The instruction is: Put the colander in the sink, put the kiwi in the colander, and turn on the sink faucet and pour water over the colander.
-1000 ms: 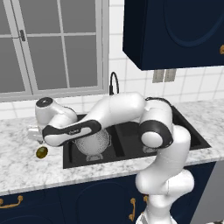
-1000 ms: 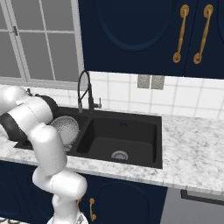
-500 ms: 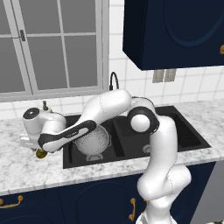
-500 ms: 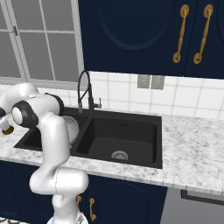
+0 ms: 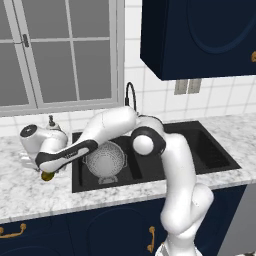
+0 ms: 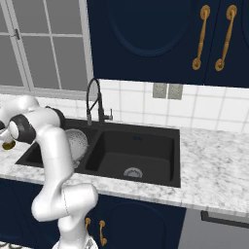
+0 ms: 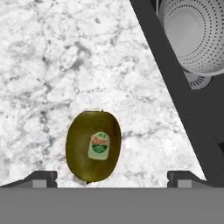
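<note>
The kiwi (image 7: 93, 146) is seen lying on the marble counter (image 7: 52, 61), just left of the sink (image 7: 183, 113).

In the left base view, the top of the kiwi (image 5: 47, 176) is hidden by the arm, and the gripper (image 5: 41, 169) is hard to make out there. In the right base view, the kiwi (image 6: 8, 145) is close to the picture's edge. The kiwi is oval and olive-brown, with a small green and white sticker on top (the words on it cannot be read). The colander (image 7: 197, 35) is seen in the sink, silver and full of tiny holes. The fingers (image 7: 41, 178) are spread wide apart. Nothing is held, and the kiwi is seen between them, nearer the left one, not touched by either.
</note>
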